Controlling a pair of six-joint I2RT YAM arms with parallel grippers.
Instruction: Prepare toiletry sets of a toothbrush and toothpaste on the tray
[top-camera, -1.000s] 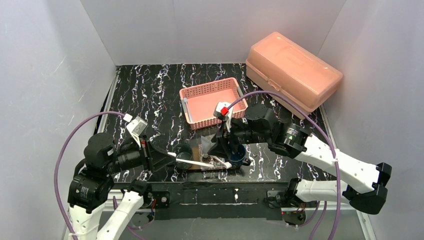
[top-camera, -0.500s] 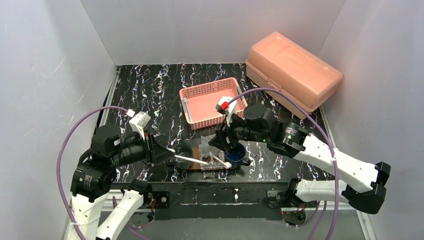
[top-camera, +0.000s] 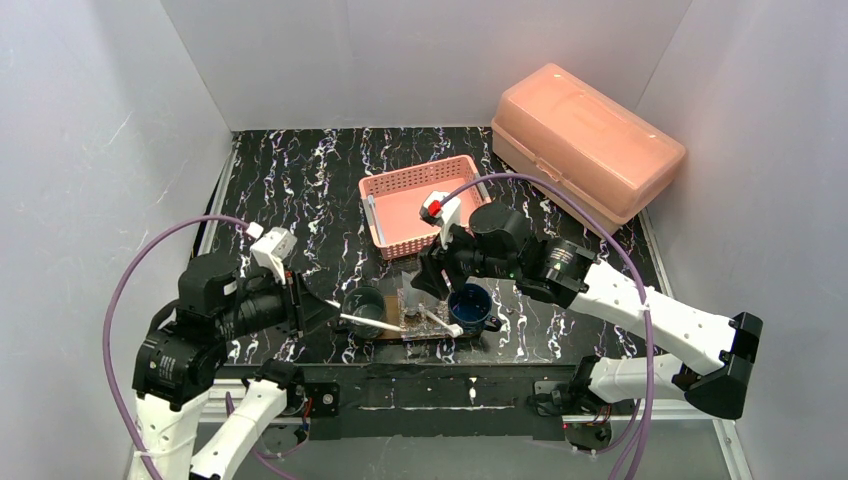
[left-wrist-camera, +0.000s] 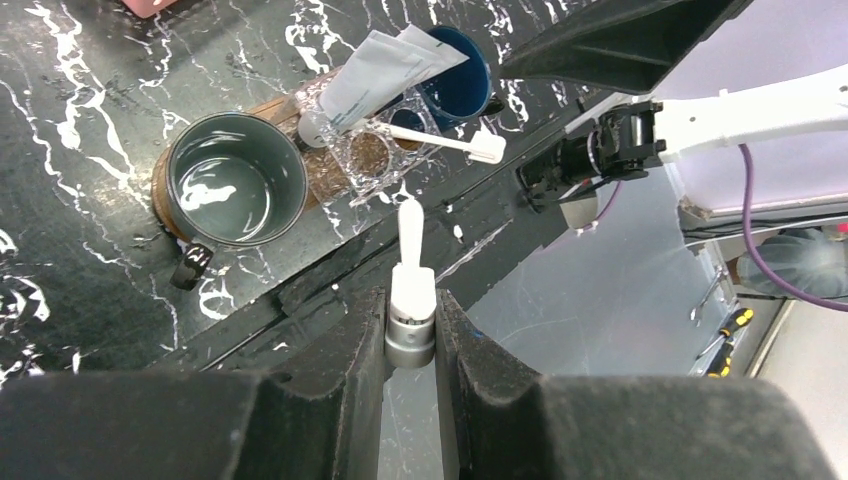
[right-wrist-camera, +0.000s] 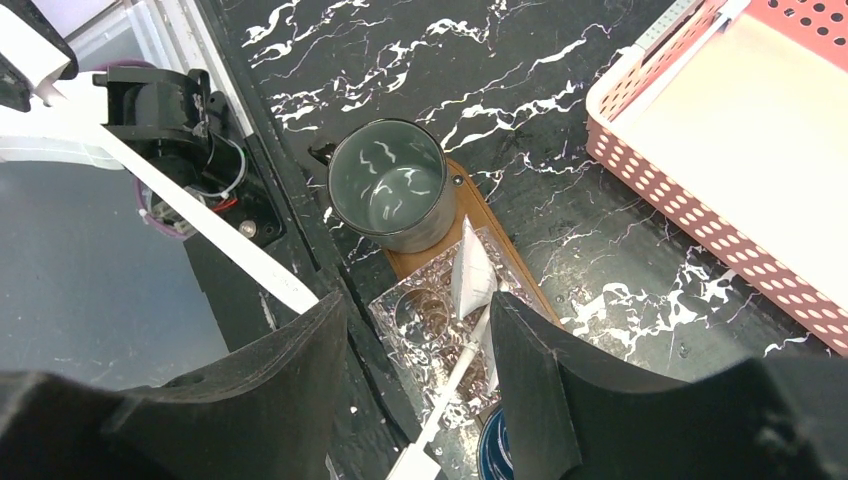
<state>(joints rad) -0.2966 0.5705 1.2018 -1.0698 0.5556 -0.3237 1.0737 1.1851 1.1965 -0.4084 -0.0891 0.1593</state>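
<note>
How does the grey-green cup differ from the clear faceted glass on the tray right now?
The smoky grey-green cup is opaque and empty; the clear faceted glass is see-through and holds a white toothpaste tube and a white toothbrush leaning out. Both stand upright on the brown wooden tray.

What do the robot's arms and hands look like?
The left arm and right arm are white tubes with chunky black round joints. A purple cable loops off each. The left hand and right hand are black and two-fingered; a red spot marks the right wrist's white camera block.
</note>
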